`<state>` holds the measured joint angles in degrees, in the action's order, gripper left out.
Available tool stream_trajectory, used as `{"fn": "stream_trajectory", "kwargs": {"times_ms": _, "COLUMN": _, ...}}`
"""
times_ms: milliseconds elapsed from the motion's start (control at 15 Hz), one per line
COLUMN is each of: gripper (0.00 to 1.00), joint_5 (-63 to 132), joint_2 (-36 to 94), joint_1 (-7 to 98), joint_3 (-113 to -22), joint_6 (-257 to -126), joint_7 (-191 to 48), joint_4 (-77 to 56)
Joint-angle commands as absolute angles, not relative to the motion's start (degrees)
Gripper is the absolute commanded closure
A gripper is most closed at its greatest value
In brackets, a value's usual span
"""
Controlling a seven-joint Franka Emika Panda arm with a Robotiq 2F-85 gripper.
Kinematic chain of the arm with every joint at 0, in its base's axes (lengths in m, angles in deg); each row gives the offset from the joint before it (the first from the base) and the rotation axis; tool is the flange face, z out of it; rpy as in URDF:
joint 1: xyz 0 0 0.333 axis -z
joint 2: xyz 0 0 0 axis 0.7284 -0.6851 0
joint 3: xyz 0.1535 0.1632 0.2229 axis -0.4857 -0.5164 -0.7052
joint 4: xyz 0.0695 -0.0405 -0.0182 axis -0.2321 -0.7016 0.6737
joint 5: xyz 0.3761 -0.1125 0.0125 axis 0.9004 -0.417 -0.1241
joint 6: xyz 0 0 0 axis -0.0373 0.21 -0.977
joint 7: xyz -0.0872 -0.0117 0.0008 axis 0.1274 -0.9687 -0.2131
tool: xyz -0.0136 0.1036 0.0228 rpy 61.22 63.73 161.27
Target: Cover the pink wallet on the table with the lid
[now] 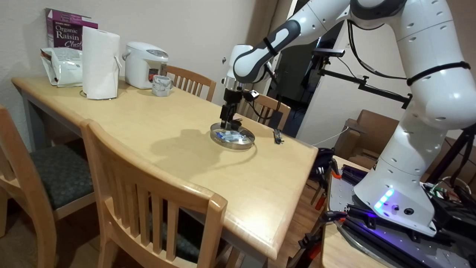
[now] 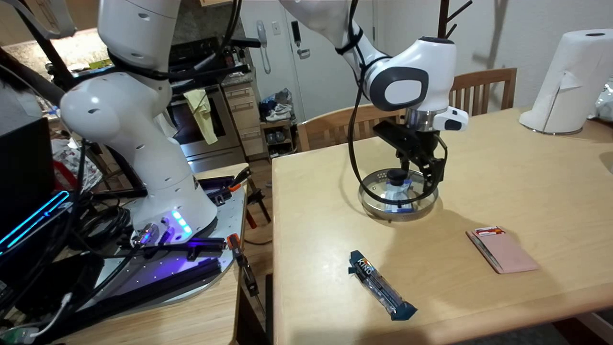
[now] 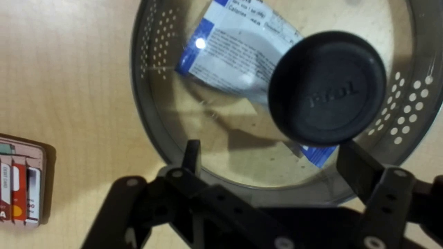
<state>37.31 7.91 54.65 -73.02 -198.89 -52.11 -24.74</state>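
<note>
The pink wallet point(image 2: 507, 253) lies flat on the light-wood table point(image 2: 316, 230), with cards showing at one end. In the wrist view its card end point(image 3: 20, 183) shows at the lower left; in an exterior view only a sliver point(image 1: 238, 119) shows behind the gripper. The round glass lid point(image 2: 402, 215), with a perforated metal rim point(image 1: 223, 140) and black knob point(image 3: 327, 88), rests on the table over a blue-and-white packet point(image 3: 238, 52), apart from the wallet. My gripper point(image 3: 277, 155) is open and empty just above the lid, its fingers beside the knob, not around it.
A dark KIND bar point(image 2: 380, 287) lies on the table, also in an exterior view point(image 1: 277, 136). A paper towel roll point(image 1: 100, 63), a white water boiler point(image 1: 145, 65) and a mug point(image 1: 161, 85) stand toward the far end. Wooden chairs point(image 1: 148, 178) line the table edges.
</note>
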Motion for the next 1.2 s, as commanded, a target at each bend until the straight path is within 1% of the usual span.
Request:
{"fn": "stream_trajectory", "kwargs": {"times_ms": 0, "gripper": 0.0, "joint_5": 36.1, "joint_2": 10.5, "joint_1": 53.4, "joint_3": -72.0, "joint_6": -201.4, "joint_7": -54.0, "joint_4": -27.4}}
{"fn": "stream_trajectory", "kwargs": {"times_ms": 400, "gripper": 0.0, "joint_5": 36.3, "joint_2": 11.7, "joint_1": 52.8, "joint_3": -71.4, "joint_6": -204.3, "joint_7": -55.2, "joint_4": -30.9}}
{"fn": "stream_trajectory", "kwargs": {"times_ms": 867, "gripper": 0.0, "joint_5": 36.7, "joint_2": 14.1, "joint_1": 52.4, "joint_3": -70.6, "joint_6": -212.7, "joint_7": -59.6, "joint_4": -38.6}}
{"fn": "stream_trajectory", "kwargs": {"times_ms": 1133, "gripper": 0.0, "joint_5": 35.8, "joint_2": 16.0, "joint_1": 51.6, "joint_3": -69.6, "joint_6": -211.5, "joint_7": -61.2, "joint_4": -39.6}}
